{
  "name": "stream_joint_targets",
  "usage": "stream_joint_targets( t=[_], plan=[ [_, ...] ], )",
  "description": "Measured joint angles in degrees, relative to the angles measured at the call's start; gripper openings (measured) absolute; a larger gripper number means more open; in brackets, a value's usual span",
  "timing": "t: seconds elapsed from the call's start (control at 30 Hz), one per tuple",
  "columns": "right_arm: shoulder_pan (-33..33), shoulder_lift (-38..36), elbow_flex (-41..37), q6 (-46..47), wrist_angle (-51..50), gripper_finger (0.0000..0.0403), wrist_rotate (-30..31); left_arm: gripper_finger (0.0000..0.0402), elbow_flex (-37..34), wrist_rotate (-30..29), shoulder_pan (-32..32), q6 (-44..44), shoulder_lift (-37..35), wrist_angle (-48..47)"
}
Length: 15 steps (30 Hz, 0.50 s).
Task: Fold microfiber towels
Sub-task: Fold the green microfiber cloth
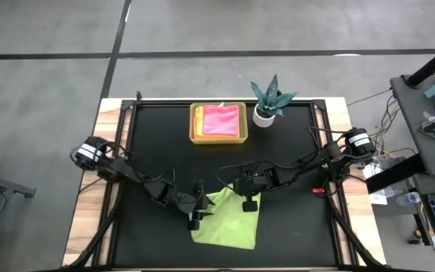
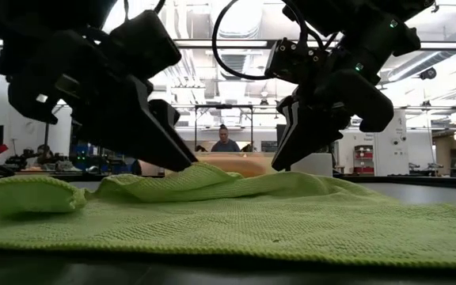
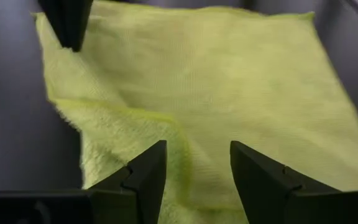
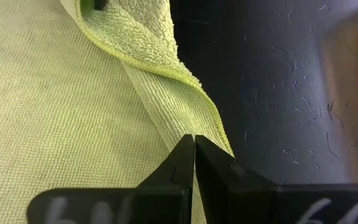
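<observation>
A lime green towel (image 1: 229, 223) lies on the black table near its front edge, with its left part folded over into a loose flap (image 3: 104, 124). My right gripper (image 1: 249, 204) is at the towel's far right corner, shut on its edge. My left gripper (image 1: 195, 221) stands open over the folded left part, its fingers (image 3: 148, 174) just above the cloth. A pink towel (image 1: 221, 119) lies in the yellow tray (image 1: 196, 137) at the back. My right gripper pinches the towel's hemmed edge (image 4: 211, 124) between its two shut fingertips, slanting down from the far right. The cloth there is raised a little off the table (image 2: 267, 176) and the folded left part curls up too. Whether my left gripper touches the flap, I cannot tell.
A small teal plant in a white pot (image 1: 266, 106) stands right of the tray at the back. Bare black table (image 1: 157, 151) lies between the tray and the green towel. A person shows far off in the room behind the table (image 2: 226, 141).
</observation>
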Motion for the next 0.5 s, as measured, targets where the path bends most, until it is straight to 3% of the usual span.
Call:
stream_joint_targets(
  t=[0.27, 0.5],
  plan=[
    [0.0, 0.0, 0.0, -0.3, 0.0, 0.0009, 0.0, 0.0146, -0.1, 1.3, -0.1, 0.1, 0.5, 1.4],
    [0.0, 0.0, 0.0, -0.5, 0.0, 0.0009, 0.0, 0.0044, -0.2, 2.4, -0.1, 0.6, 0.5, 0.9]
  ],
)
